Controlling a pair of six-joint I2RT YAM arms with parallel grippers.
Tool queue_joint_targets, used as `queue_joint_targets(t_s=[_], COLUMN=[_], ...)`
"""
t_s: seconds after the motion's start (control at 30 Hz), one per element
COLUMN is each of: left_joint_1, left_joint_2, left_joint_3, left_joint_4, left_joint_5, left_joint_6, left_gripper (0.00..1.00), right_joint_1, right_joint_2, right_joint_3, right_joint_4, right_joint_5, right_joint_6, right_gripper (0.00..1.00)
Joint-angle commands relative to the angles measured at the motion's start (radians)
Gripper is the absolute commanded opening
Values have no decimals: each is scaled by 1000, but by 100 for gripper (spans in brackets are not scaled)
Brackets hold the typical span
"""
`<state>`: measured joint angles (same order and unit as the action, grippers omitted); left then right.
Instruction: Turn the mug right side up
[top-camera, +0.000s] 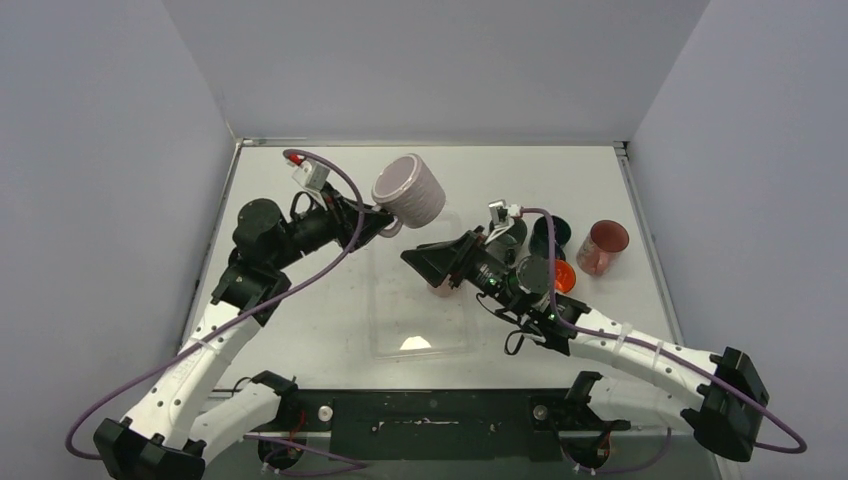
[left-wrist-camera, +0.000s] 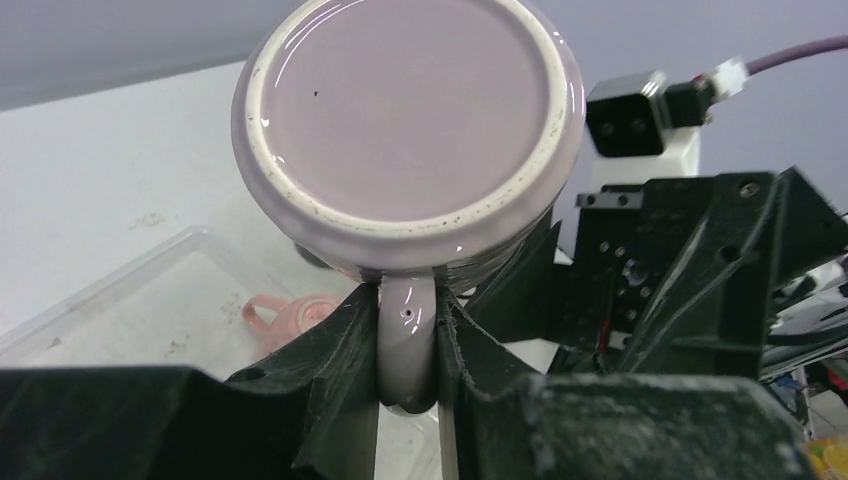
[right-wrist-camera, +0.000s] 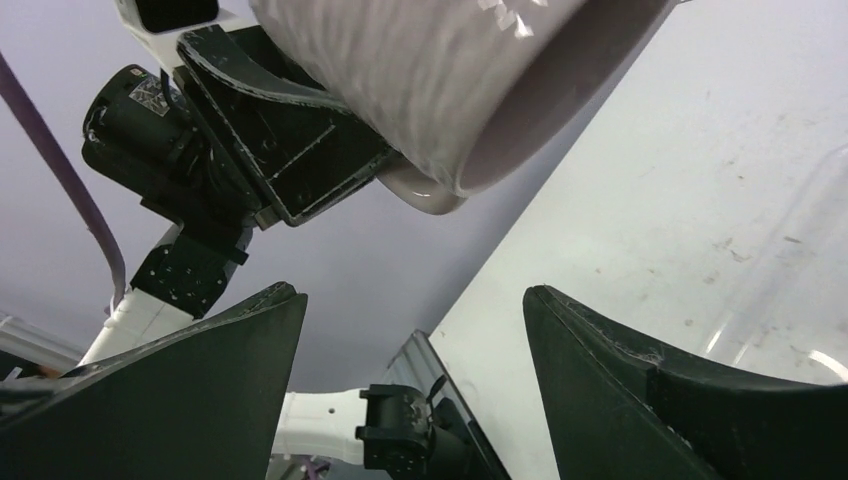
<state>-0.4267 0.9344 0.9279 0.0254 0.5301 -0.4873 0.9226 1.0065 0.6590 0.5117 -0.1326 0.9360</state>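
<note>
A lilac mug hangs in the air above the table's far middle, tilted, with its flat base facing up and its mouth facing down. My left gripper is shut on the mug's handle, and the mug's base fills the left wrist view. My right gripper stands open just below and to the right of the mug, nothing between its fingers. From the right wrist view the mug is seen above the open right gripper, apart from both fingers.
A clear plastic tray lies under the grippers, with a small pink cup in it. At the right stand a dark cup, a red translucent cup and an orange thing.
</note>
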Motion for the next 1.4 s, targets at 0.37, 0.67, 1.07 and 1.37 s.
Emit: queue_joint_targets(t_s=[0.37, 0.67, 1.07, 1.37], left_joint_1=[-11, -12, -12, -12], left_joint_2=[-63, -72, -72, -66], left_joint_3=[162, 171, 181, 174], left_joint_4=[349, 425, 489, 555], left_joint_5=[28, 38, 59, 105], left_joint_6=[-254, -361, -427, -463], left_gripper=[0, 0, 0, 0], right_joint_1=[147, 147, 144, 133], right_joint_2=[186, 192, 243, 303], right_joint_3=[177, 183, 272, 333], right_joint_4=[409, 457, 494, 554], right_joint_5=[245, 262, 218, 52], right_joint_6=[-61, -41, -60, -49], right_gripper=[59, 51, 42, 36])
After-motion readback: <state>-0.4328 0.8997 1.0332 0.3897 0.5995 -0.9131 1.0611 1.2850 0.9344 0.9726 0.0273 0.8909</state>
